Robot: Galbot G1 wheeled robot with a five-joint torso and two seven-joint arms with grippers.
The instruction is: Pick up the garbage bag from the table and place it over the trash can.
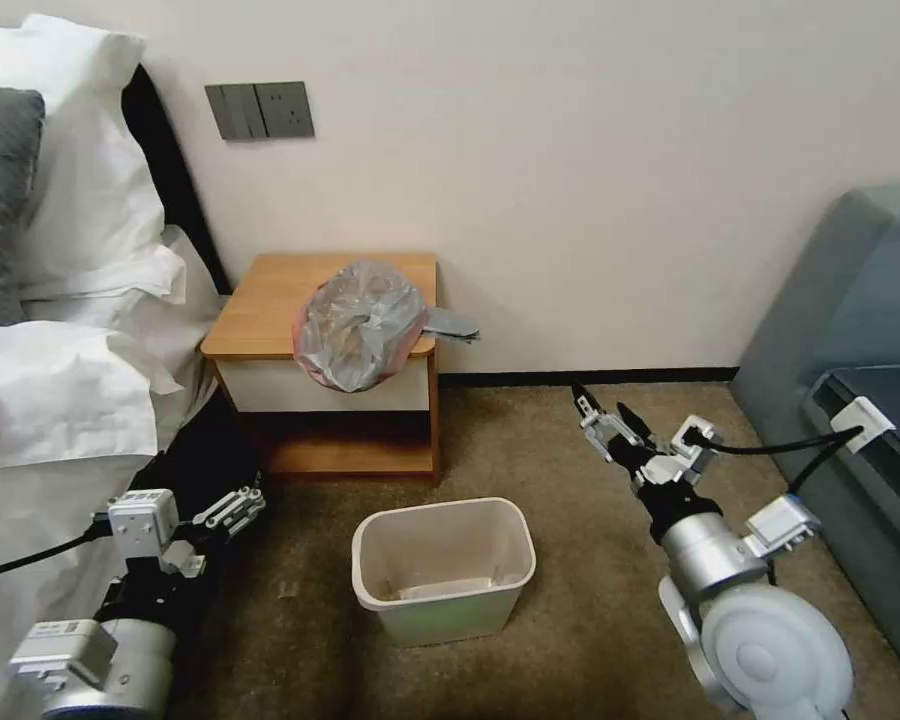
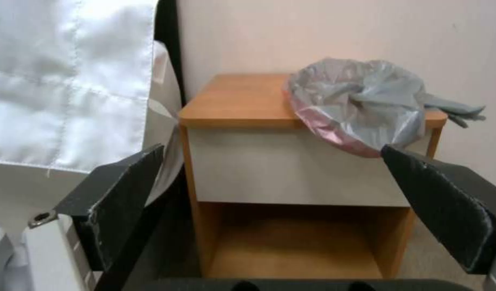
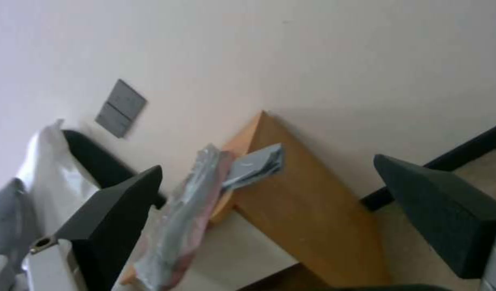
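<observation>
Garbage bag [image 1: 360, 325] on table [image 1: 260, 300], well apart from both spread tools: right tool [image 1: 602, 412], left tool [image 1: 242, 505].

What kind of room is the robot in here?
Most likely a bedroom, perhaps a hotel room. White pillows and bedding lie beside a small wooden nightstand, a grey sofa stands at the right, and a small trash can sits on the carpet.

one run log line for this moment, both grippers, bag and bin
garbage bag: on table, overhanging front | trash can: floor, unlined | left gripper: open, raised | right gripper: open, raised
</observation>
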